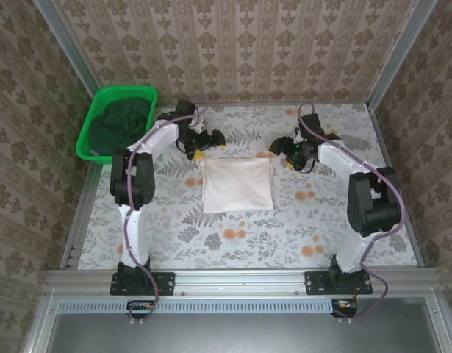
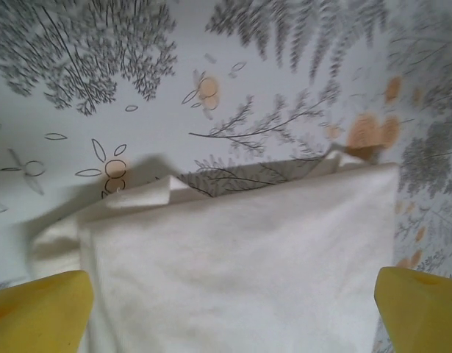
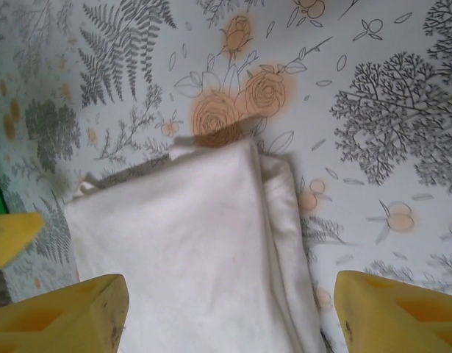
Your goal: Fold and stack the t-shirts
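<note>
The pale cream t-shirt [image 1: 237,184] lies folded into a neat rectangle in the middle of the table. The dark green t-shirt [image 1: 121,121] is bunched inside the green basket [image 1: 84,149] at the far left. My left gripper [image 1: 201,149] hovers just over the cream shirt's far left corner. In the left wrist view this gripper [image 2: 229,316] is open, with yellow fingertips [image 2: 38,309] spread wide over the flat cloth [image 2: 240,250]. My right gripper [image 1: 286,152] hangs by the far right corner. It [image 3: 229,312] is open too, holding nothing, above the folded edge [image 3: 181,243].
The table carries a floral cloth [image 1: 240,235]. Patterned walls and metal frame rails [image 1: 71,213] close in the left, right and far sides. The basket stands in the far left corner, close to the left arm's elbow.
</note>
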You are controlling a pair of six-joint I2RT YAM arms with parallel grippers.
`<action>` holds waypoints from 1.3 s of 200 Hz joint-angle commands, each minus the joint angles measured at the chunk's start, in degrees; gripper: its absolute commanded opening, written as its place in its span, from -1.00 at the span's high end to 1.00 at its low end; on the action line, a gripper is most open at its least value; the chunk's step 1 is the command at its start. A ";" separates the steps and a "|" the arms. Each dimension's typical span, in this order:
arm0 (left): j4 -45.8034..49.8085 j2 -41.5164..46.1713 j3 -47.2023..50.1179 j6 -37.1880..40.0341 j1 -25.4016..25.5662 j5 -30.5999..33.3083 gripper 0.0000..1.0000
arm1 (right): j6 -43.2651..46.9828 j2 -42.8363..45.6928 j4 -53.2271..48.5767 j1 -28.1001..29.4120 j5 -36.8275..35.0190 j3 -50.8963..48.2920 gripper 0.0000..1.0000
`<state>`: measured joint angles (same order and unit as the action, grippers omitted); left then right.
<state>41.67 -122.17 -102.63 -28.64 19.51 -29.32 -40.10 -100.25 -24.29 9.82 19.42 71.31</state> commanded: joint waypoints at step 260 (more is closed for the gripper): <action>10.65 47.76 31.96 -9.25 -1.87 23.36 -1.00 | 24.97 -31.35 -19.86 -16.50 -31.97 39.68 0.91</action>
<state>48.31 -73.41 -67.35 -38.41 18.26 -7.25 -17.91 -127.79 -40.73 -2.79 -9.26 104.49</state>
